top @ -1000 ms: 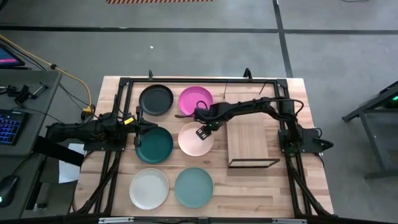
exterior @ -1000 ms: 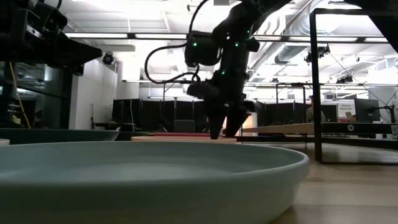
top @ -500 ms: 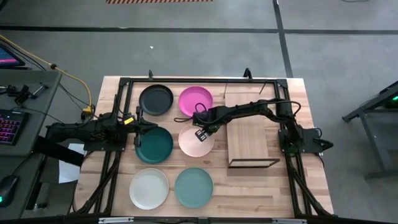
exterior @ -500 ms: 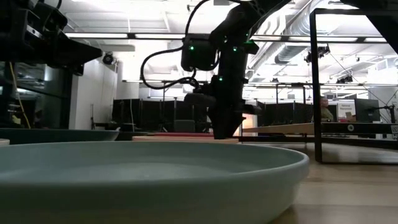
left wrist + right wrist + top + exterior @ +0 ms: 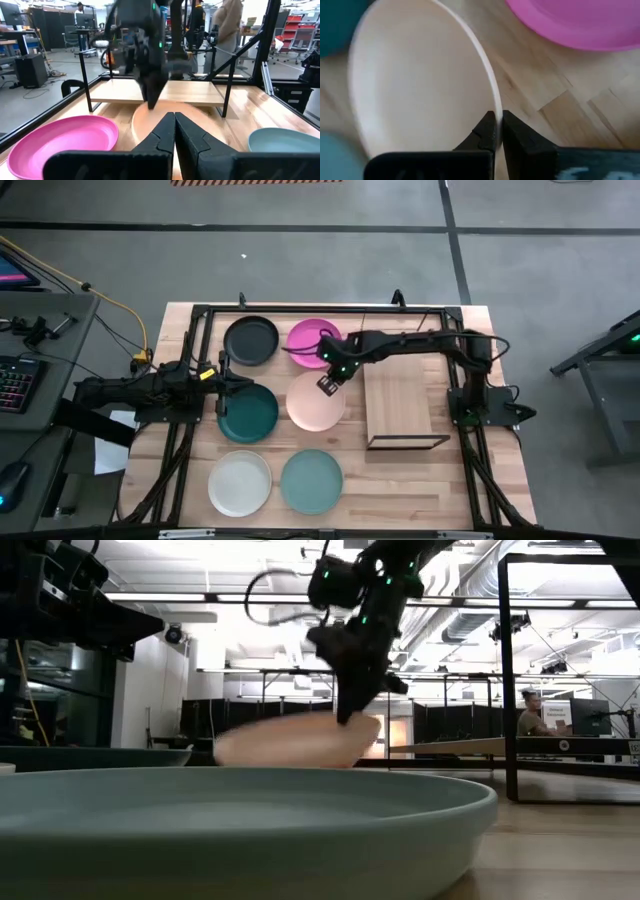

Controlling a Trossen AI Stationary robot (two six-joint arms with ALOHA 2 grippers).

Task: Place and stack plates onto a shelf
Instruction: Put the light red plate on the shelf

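Note:
Six plates lie in two columns on the table: black [image 5: 250,340], magenta [image 5: 315,338], dark green [image 5: 247,412], peach [image 5: 313,405], cream [image 5: 240,482] and light teal [image 5: 311,480]. The shelf [image 5: 400,405], a light-wood board on a dark wire frame, stands to their right. My right gripper [image 5: 328,383] is shut on the peach plate [image 5: 290,740], which is raised and tilted. My left gripper [image 5: 225,383] is shut and holds nothing, hovering at the far edge of the dark green plate. My right gripper pinches the peach plate's rim [image 5: 492,107] on its far right side, one finger inside the plate and one outside. The fingers come from above, pointing down. The held side is raised and the plate tilts; its lower edge is hidden behind the teal plate [image 5: 240,810].
The magenta plate [image 5: 580,25] lies just beyond the held rim. The dark frame posts [image 5: 455,395] of the arm mounts run along both sides of the table. Bare wood [image 5: 420,480] lies in front of the shelf. A person stands in the room beyond the table.
My right gripper has shut on the peach plate's rim and then risen. The plate, which lay flat, now has its held side lifted and sits tilted.

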